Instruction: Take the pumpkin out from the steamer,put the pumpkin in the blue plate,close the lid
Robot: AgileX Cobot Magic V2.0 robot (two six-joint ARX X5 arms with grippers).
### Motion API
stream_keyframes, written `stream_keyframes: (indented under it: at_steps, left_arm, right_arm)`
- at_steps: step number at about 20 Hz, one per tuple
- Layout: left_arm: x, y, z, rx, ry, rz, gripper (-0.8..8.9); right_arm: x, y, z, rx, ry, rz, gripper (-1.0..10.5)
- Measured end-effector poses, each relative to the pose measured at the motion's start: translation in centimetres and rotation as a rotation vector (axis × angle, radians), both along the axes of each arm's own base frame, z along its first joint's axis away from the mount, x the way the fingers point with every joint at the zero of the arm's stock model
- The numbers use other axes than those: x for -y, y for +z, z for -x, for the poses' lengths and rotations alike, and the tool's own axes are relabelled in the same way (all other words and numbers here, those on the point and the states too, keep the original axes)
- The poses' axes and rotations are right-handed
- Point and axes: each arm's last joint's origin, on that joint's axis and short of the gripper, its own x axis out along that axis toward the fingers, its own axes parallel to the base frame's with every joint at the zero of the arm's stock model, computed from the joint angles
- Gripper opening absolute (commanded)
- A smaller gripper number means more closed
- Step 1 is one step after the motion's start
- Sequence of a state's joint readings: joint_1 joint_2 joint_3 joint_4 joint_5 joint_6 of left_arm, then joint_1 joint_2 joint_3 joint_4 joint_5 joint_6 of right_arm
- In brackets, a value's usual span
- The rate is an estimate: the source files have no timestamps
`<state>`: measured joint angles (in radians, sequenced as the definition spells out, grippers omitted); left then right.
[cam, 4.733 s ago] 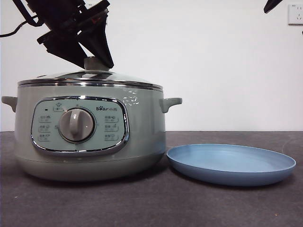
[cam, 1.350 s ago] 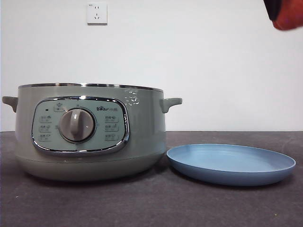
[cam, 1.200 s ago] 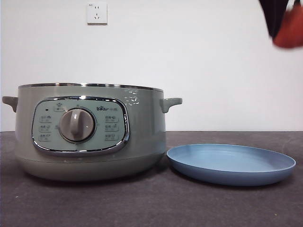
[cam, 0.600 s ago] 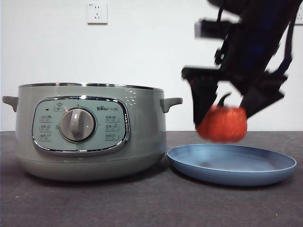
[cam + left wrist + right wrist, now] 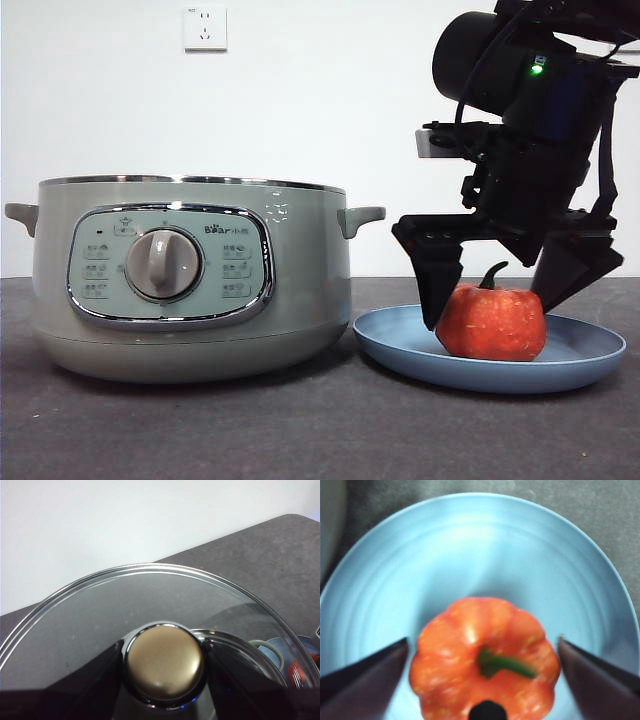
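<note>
- Pumpkin [image 5: 491, 322], in the front view, sits upright in the blue plate [image 5: 400, 350], its curved green stem pointing up; the plate lies on the dark table [image 5: 200, 430] just beside the steamer [image 5: 190, 275].
- Right gripper [image 5: 508, 285] straddles it from above, one black jaw on each side close by the fruit, and the jaws stand spread; it looks released.
- Steamer stands without its lid in this view, chrome rim bare; what remains inside cannot be seen from this low angle.
- Left wrist view: the lid [image 5: 150, 605] hangs from the left gripper [image 5: 163, 662], whose jaws are clamped around the knob [image 5: 164, 661]. Through the glass a bit of blue plate and a speck of orange show.
- Handling, as a judgement: the glass lid is likely the heavier, breakable, slick item; the knob is the only sensible hold, and it should be lowered level so the chrome rim seats on the pot without a knock.
- Right wrist view: the pumpkin [image 5: 485, 657] rests towards the near side of the blue plate [image 5: 470, 540], nothing else in the dish; both jaw tips sit right beside its ribbed flanks.
- Pumpkin probably handles as a light, fairly stiff toy; its rounded ribs could roll, so a grip across the widest part suits it best.
</note>
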<state>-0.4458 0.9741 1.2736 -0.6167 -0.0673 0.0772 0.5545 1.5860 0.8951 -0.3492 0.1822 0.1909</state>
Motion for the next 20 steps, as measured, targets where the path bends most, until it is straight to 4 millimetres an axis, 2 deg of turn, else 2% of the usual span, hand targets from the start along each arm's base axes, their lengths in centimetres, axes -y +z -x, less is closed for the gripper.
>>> stream_keyframes:
  at_steps: [4, 6, 11, 15, 17, 20]
  left_arm:
    - [0.3, -0.4, -0.6, -0.021, -0.005, -0.008, -0.09]
    - [0.5, -0.6, -1.0, -0.036, -0.018, -0.01, -0.09]
    - [1.7, -2.7, -3.4, -0.118, -0.025, -0.028, -0.09]
    - [3.3, -6.8, -5.6, -0.185, -0.044, -0.021, -0.09]
    - [3.9, -8.2, -6.5, -0.213, -0.054, -0.015, -0.09]
    - [5.0, -9.3, -8.0, -0.221, -0.084, 0.0, -0.09]
  right_arm:
    - [0.1, 0.0, -0.1, 0.002, -0.003, -0.001, 5.7]
    - [0.1, 0.7, 0.1, 0.022, -0.002, -0.014, 5.7]
    - [1.3, 5.8, 1.8, 0.18, -0.004, -0.111, 5.7]
    - [2.8, 10.1, 4.2, 0.321, -0.005, -0.197, 5.7]
    - [3.5, 11.8, 5.4, 0.384, -0.005, -0.236, 5.7]
    - [4.4, 13.6, 7.0, 0.458, -0.007, -0.28, 5.7]
